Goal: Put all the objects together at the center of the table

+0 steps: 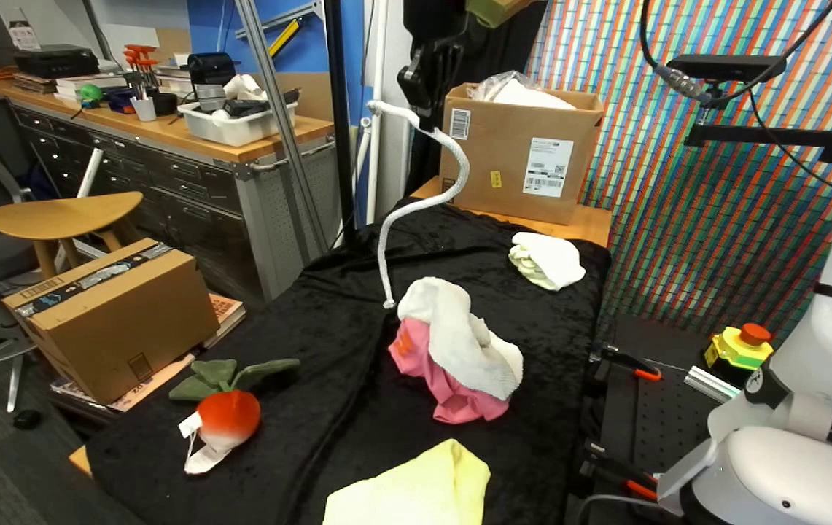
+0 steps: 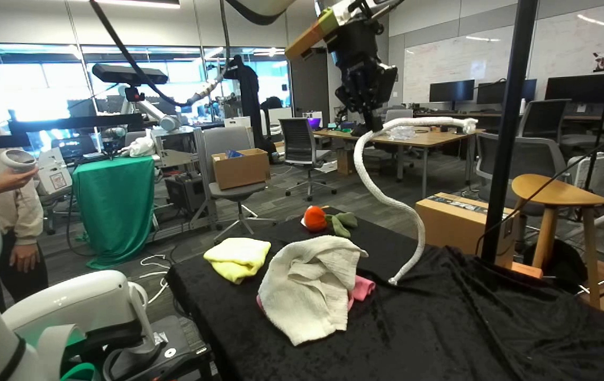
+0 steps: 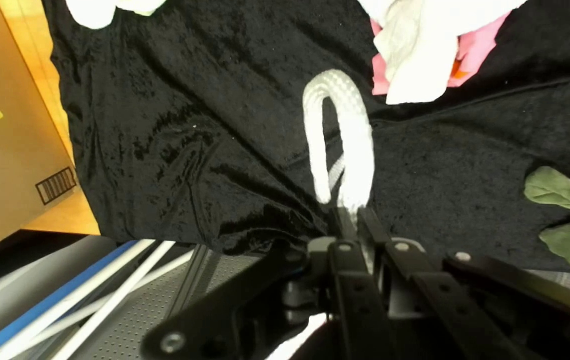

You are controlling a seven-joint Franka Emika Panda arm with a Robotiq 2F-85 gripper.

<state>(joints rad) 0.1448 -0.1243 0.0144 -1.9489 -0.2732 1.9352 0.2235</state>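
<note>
My gripper (image 1: 426,120) is shut on a white rope (image 1: 452,182), high above the black-covered table (image 1: 299,328). The wrist view shows the rope (image 3: 357,150) between the fingertips (image 3: 353,215). One end sticks out sideways; the rest hangs in a curve. Its lower end is beside the cloth pile; I cannot tell if it touches the table. A white towel (image 2: 312,286) lies over a pink cloth (image 1: 459,397) mid-table. A yellow cloth (image 2: 238,257) lies at the near edge in an exterior view. A red-orange plush radish (image 1: 230,415) with green leaves lies near an edge. A folded whitish-green cloth (image 1: 547,259) lies near another edge.
A large cardboard box (image 1: 518,153) stands at the table's far end. A black upright post (image 2: 511,127) rises beside the table. Another cardboard box (image 1: 117,321) and a wooden stool (image 1: 65,215) stand off the table. A person (image 2: 10,201) stands near the robot base.
</note>
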